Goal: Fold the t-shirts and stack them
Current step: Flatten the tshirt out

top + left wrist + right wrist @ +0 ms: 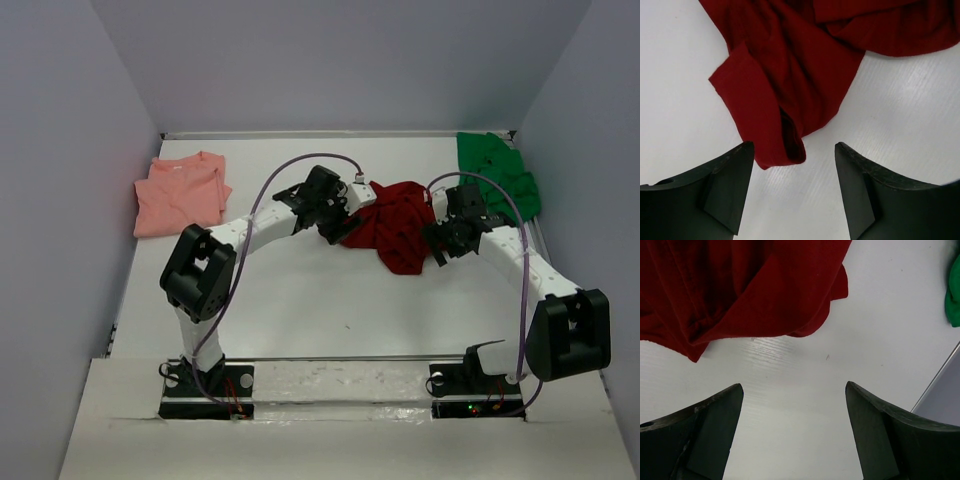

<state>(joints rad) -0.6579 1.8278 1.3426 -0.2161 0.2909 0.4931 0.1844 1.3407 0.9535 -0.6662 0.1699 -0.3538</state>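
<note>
A dark red t-shirt lies crumpled in the middle of the table, between my two grippers. My left gripper hangs open just left of it; in the left wrist view a sleeve tip of the red shirt reaches down toward the gap of the left gripper, touching neither finger. My right gripper is open at the shirt's right edge; the red cloth lies beyond the empty right gripper. A salmon pink t-shirt lies folded at the far left. A green t-shirt lies bunched at the far right corner.
White table enclosed by grey walls on three sides. A metal rail runs along the right edge, close to the right gripper. The arm bases stand at the near edge.
</note>
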